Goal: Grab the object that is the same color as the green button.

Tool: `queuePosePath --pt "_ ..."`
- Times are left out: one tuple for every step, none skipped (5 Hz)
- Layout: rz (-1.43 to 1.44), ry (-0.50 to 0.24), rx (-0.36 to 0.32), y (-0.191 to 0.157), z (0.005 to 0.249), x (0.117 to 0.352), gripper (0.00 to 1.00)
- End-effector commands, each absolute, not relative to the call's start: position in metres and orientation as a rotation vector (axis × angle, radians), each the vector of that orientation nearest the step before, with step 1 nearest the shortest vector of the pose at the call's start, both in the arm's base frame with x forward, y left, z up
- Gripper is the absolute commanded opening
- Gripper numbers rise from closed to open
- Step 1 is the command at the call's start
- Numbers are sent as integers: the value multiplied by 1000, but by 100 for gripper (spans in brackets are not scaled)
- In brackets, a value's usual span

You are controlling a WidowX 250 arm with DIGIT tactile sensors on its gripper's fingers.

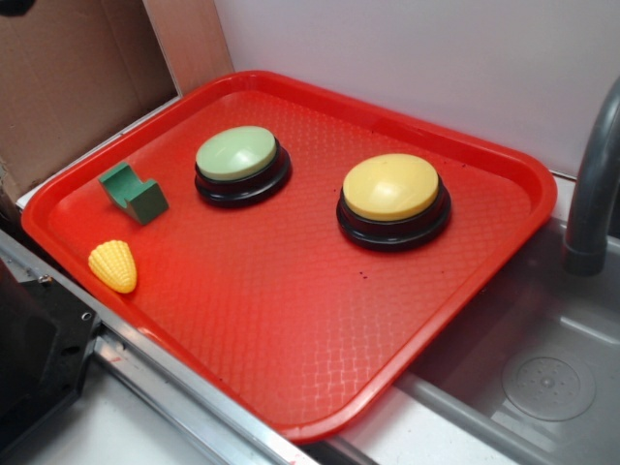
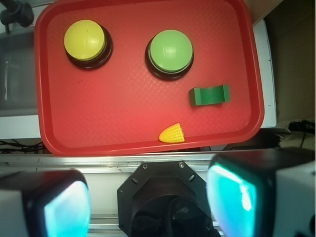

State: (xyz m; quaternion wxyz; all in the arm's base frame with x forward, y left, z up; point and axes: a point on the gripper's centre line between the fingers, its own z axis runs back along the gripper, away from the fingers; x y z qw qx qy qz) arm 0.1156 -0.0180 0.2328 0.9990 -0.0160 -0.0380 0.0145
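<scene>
Exterior view: a red tray carries four things. The green button sits toward the far left part of the tray, and a yellow button stands well apart from it toward the far right edge. The block, dark green with a notch in its top, lies just beside the green button, nearer the tray's left corner, apart from it. A toy corn lies near the front-left rim, close to the block but not touching. Beyond the tray's right rim a grey sink and faucet show. No fingers appear here; only a dark part of the robot at the lower left.

Wrist view: the camera looks down from well above. The gripper hangs outside the tray's near edge, its two pads spread wide with nothing between them. The block lies toward the tray's right edge, between the green button and the corn. The yellow button is in the far left corner.

As I judge it, nothing of the task is done: the block is untouched, and the approach, descent over the block and closing all remain.
</scene>
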Motion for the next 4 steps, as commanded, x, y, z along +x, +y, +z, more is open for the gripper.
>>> queuePosePath --pt "29 -76 -32 -18 233 116 100" --pt "278 -85 -88 4 225 136 100" --pt "525 -151 -91 31 202 154 100" --pt "775 -201 -139 52 178 162 100"
